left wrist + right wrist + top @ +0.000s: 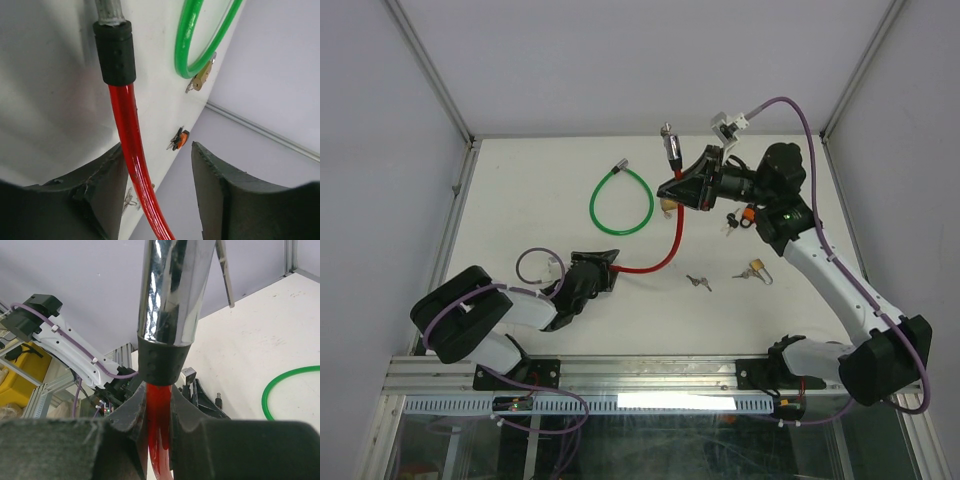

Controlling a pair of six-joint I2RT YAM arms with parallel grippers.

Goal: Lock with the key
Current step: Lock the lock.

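While your right hand (670, 190) is clamped on the red cable lock (129, 135) just under its chrome barrel (172, 290), that barrel's long axis points out of the hand toward the far side of the desk (540, 180). Your left hand (608, 265) has its fingers apart, the cable lying between them against one finger. The loose keys (698, 282) lie flat between the arms, to the right of that freer hand.

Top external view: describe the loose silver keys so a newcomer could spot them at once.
On the white table, look right of the sagging red cable. The small silver keys lie just left of the small brass padlock; they are bare metal, unlike the black-headed keys farther back.
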